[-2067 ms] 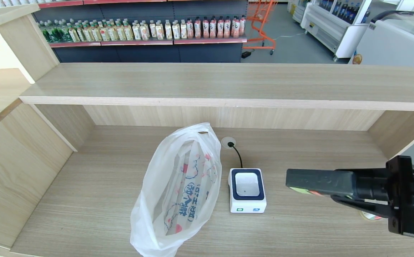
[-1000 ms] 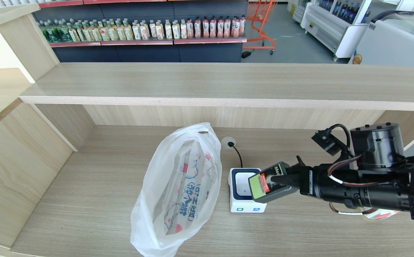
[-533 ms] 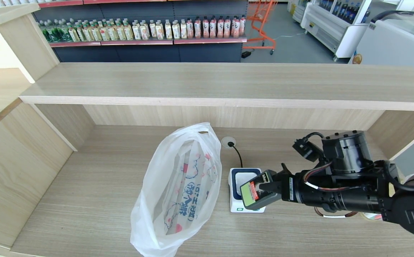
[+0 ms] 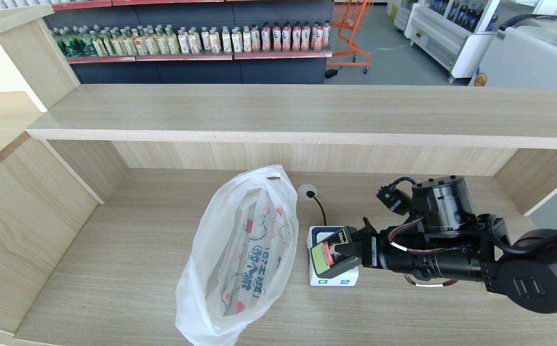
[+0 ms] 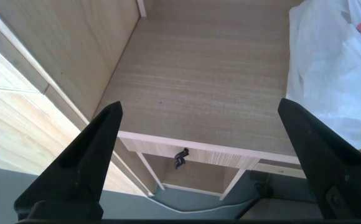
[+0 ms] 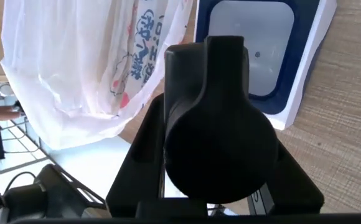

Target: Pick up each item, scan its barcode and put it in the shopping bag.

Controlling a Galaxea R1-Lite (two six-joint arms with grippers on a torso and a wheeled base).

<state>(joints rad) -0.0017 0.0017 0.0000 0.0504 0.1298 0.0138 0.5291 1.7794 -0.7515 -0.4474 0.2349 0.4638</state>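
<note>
Leftward went the right end effector (image 4: pixel 345 251), pinching a box (image 4: pixel 321 258), apparently just above the scanner (image 4: pixel 342 279); left end effector (image 5: pixel 200 109) sat spread.

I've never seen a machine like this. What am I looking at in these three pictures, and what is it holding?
It is a two-armed robot at a shop checkout. The wide picture comes from a camera on its head; the other two from cameras on its wrists. On the wooden counter lie a white plastic shopping bag and a small white barcode scanner. The right arm has its jaws shut on a small box, held over the scanner. The left arm's jaws stand open, empty, near the counter's edge.
</note>
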